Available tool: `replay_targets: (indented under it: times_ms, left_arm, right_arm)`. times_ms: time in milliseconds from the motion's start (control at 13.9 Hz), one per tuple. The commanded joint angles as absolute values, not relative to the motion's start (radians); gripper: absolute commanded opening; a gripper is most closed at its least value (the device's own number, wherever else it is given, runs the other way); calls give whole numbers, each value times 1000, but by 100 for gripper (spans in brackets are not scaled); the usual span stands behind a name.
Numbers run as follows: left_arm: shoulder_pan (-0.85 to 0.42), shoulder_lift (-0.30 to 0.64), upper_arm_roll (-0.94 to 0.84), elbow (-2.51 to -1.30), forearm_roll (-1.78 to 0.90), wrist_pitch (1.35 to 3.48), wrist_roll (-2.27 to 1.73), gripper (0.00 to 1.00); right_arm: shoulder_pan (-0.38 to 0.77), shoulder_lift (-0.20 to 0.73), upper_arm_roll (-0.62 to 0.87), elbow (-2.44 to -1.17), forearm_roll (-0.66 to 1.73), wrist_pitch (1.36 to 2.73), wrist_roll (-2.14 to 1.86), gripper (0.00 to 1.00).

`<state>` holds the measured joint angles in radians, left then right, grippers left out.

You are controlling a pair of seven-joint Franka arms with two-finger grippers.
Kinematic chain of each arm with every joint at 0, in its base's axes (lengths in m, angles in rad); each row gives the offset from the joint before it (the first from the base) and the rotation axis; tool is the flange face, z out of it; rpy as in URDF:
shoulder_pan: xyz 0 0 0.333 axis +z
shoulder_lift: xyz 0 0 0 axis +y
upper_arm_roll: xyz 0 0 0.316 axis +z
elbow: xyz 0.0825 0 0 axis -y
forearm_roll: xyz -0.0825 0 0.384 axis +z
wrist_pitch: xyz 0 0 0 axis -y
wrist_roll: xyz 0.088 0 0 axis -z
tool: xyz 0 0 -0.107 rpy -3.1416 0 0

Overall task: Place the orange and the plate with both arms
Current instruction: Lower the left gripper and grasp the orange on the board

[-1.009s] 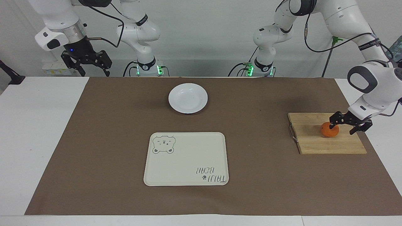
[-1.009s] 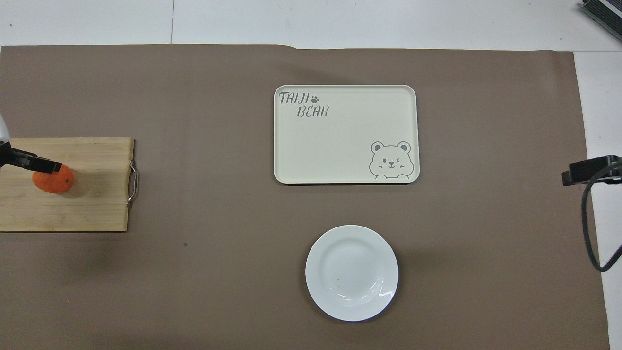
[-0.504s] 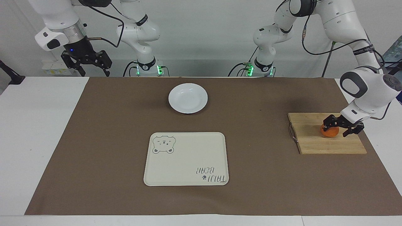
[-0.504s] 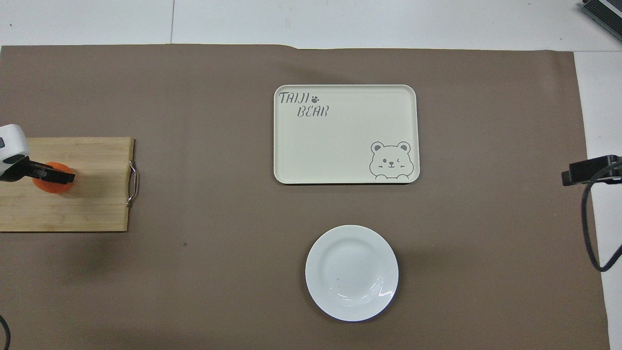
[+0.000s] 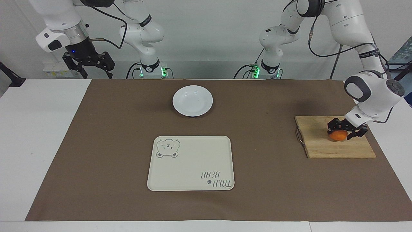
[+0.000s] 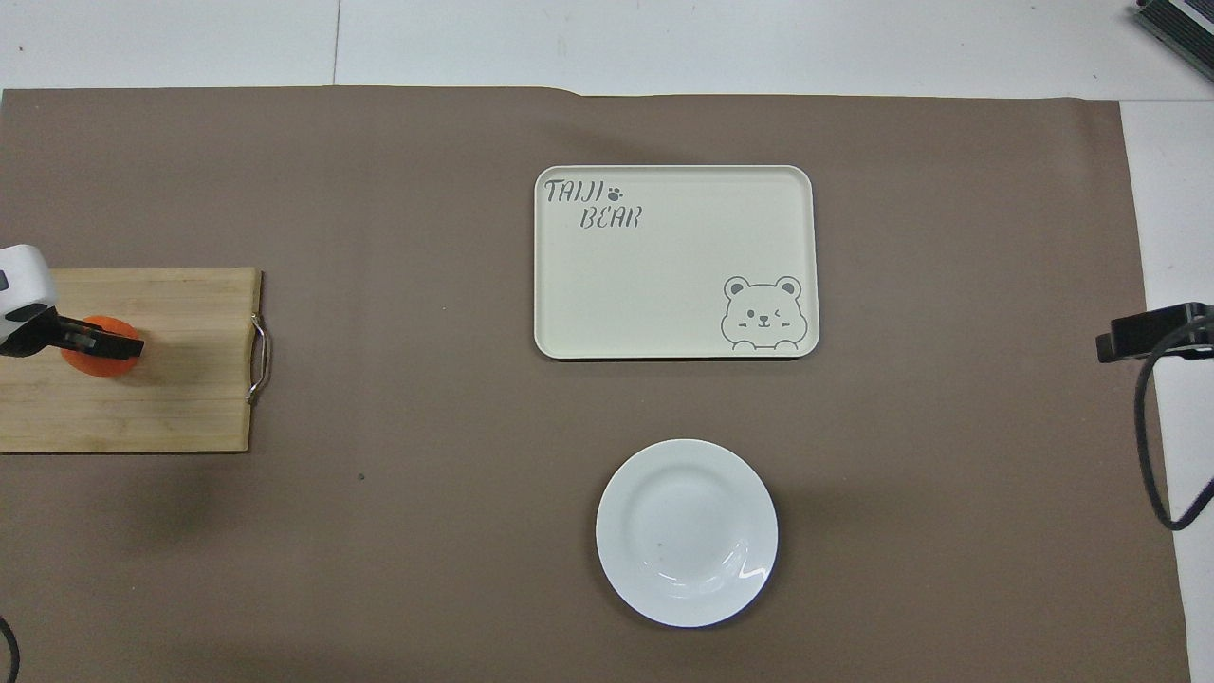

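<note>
Brown mat: left gripper (image 5: 342, 131) jaws pinching orange (image 5: 337, 136) on board (image 5: 322, 145); right gripper (image 5: 93, 69) jaws spread, waiting.

Orange (image 5: 338, 136) top hidden under left hand (image 5: 346, 129), cutting board (image 6: 171, 398) apparently cropped

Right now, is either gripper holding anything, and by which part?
The left gripper is shut on the orange, across its upper sides, on the cutting board. The right gripper holds nothing.

The left tool (image 5: 346, 131) reaches low, fingers clamped (arm bent down); the right tool (image 5: 91, 66) waits raised, spread wide.
</note>
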<state>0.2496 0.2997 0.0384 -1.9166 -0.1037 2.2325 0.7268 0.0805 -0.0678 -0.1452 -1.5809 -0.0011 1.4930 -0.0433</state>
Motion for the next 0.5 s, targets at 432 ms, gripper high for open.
replay_targets:
  times_ms: [432]
  left_arm:
    - [79,137,37,-1945,-117,2056,586,0]
  right_arm:
    - [67,-92,-143,-1611,25,1505,-57,100]
